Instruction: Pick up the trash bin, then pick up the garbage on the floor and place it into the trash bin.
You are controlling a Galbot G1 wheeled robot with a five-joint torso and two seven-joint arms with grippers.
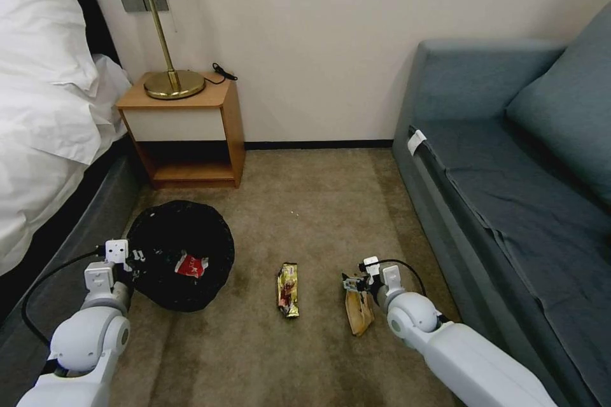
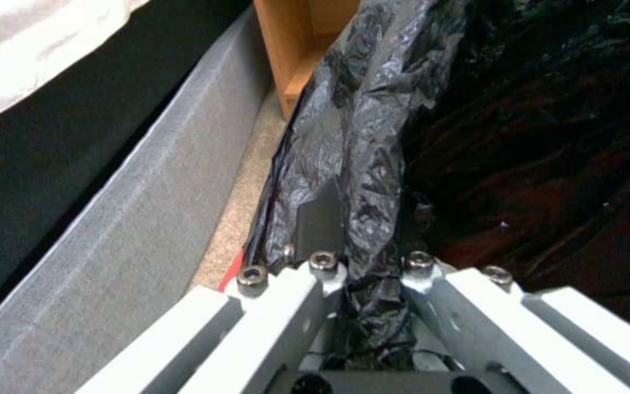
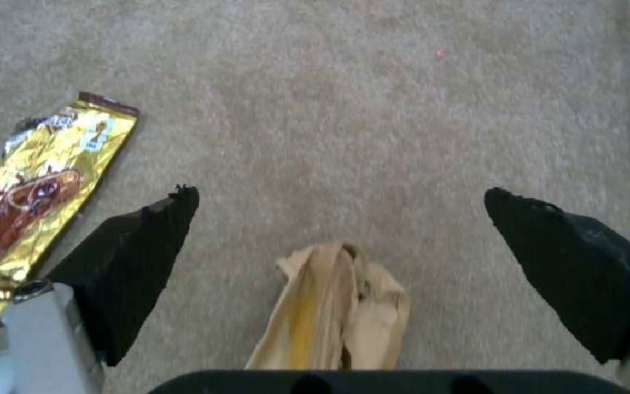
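Black-lined trash bin pinched in left tool; right tool wide above crumpled paper.

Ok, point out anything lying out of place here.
Two litter pieces lie loose on the carpet: a gold snack wrapper and crumpled brown paper under the open right tool. Left tool clamps the bin's bag rim.

Beige carpet — gold wrapper, crumpled paper, bin

head: high, downward | wrists: close, floor-level | shared: carpet
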